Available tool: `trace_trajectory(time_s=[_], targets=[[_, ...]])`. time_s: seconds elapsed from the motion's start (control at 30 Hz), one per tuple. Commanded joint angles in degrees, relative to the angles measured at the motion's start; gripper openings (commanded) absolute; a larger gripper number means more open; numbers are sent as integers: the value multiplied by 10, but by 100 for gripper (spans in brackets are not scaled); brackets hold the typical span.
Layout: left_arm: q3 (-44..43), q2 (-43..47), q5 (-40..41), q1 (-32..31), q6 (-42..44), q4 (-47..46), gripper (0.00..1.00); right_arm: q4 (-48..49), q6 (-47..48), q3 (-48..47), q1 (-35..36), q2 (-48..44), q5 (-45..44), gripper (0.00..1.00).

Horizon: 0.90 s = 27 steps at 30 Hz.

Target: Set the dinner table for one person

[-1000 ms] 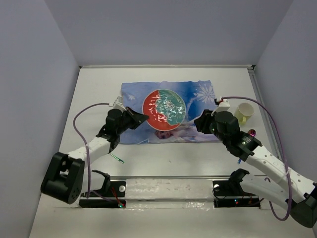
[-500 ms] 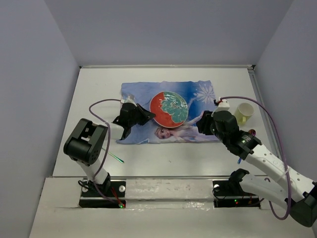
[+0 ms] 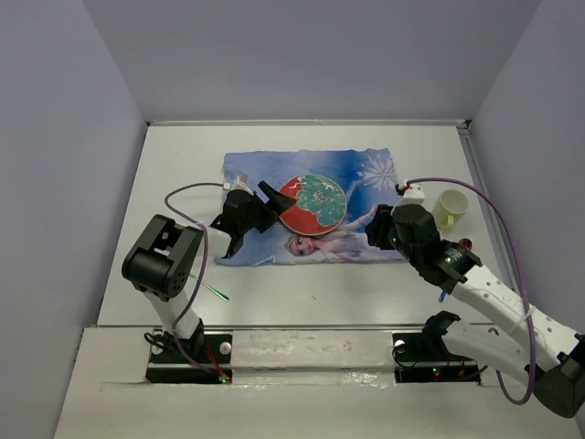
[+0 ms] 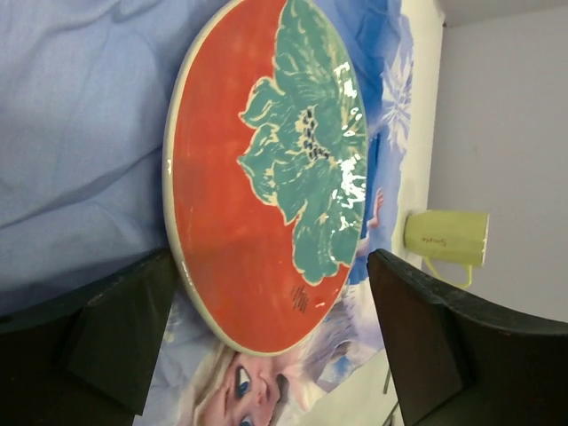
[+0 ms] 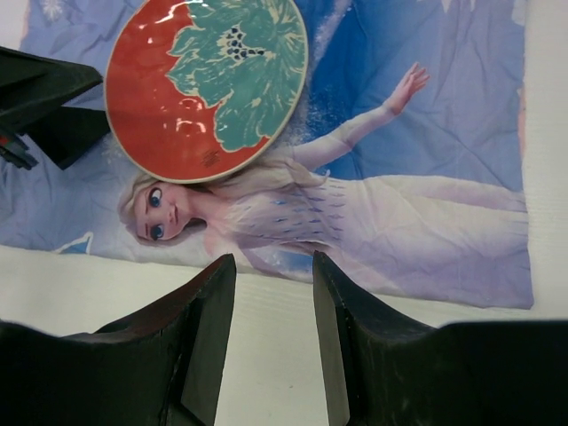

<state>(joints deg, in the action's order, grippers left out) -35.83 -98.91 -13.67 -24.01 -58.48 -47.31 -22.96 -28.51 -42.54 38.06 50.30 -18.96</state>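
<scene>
A red plate with a green flower (image 3: 313,203) lies on the blue princess mat (image 3: 366,174), which is spread on the off-white dinner table (image 3: 174,165). My left gripper (image 3: 267,208) is open at the plate's left rim. In the left wrist view its black fingers (image 4: 124,328) stand wide on either side of the plate (image 4: 266,177), and I see no contact. My right gripper (image 3: 379,227) hovers over the mat's front right edge. The gripper (image 5: 273,266) is open with only bare table and mat (image 5: 426,133) between its fingers.
A pale yellow-green cup (image 3: 451,208) stands on the table right of the mat, also in the left wrist view (image 4: 446,238). A thin green stick-like item (image 3: 217,292) lies near the front left. A small magenta thing (image 3: 465,244) sits by the right arm.
My left gripper was shut on the plate's left rim and now stands wide open, so the plate is released on the mat. The left arm has moved down. The right arm has barely moved.
</scene>
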Motion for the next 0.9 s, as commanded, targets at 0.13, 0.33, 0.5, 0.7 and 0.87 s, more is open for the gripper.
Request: trace_trajectory(time_s=[0.13,0.33,0.5,0.7,0.87], targets=[[-11,121,67,-2,60,42,99,-44,26,-58,-73,8,-76,48],[15,263,119,-3,115,134,99,-57,61,-99,-218,37,-87,49],[22,416,103,-12,171,220,99,-47,83,-133,-350,107,-46,49],[-52,571,39,-25,287,389,99,-21,75,-169,-391,183,-20,50],[-95,688,43,-25,448,515,99,-6,79,-207,-405,266,2,50]])
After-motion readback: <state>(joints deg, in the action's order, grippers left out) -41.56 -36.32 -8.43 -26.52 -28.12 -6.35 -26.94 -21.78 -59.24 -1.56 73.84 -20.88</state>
